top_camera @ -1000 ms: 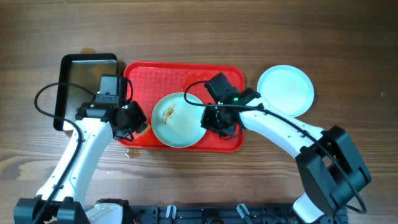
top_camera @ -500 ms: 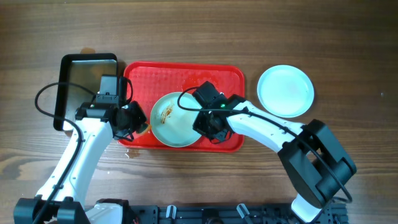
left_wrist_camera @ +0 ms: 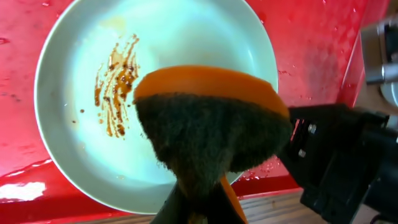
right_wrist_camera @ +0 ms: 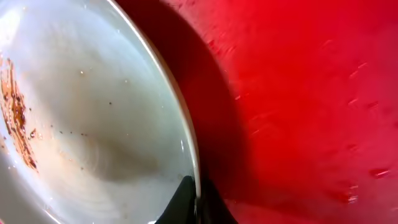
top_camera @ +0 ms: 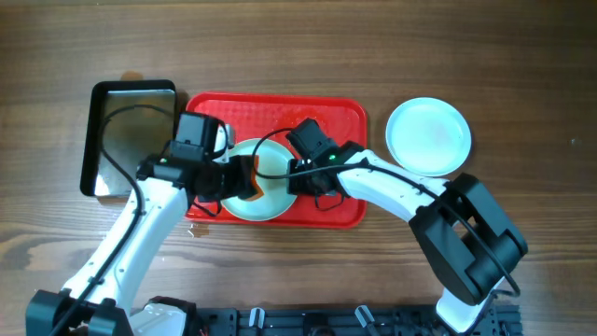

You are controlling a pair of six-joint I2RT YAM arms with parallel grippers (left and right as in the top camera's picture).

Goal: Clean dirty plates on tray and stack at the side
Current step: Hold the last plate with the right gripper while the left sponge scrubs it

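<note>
A dirty plate [top_camera: 266, 198] with a brown sauce smear lies on the red tray [top_camera: 242, 107]. My left gripper [top_camera: 233, 177] is shut on an orange sponge [left_wrist_camera: 211, 118] with a dark scouring face. It holds the sponge just over the plate [left_wrist_camera: 180, 31], right of the smear [left_wrist_camera: 115, 81]. My right gripper [top_camera: 297, 177] is shut on the plate's right rim, and the rim sits between its fingertips [right_wrist_camera: 196, 202]. The smeared plate [right_wrist_camera: 93, 124] fills the left of the right wrist view. Another pale plate [top_camera: 428, 136] lies on the table to the right of the tray.
A black shiny pan [top_camera: 131, 131] sits on the table against the tray's left side. The wet tray floor [right_wrist_camera: 298, 93] is bare to the right of the plate. The right arm's black gripper body [left_wrist_camera: 339, 155] is close to the sponge, at the plate's right rim.
My left gripper has moved right from the tray's left edge, bringing the sponge over the plate. My right gripper has shifted left and now holds the plate's right rim.
</note>
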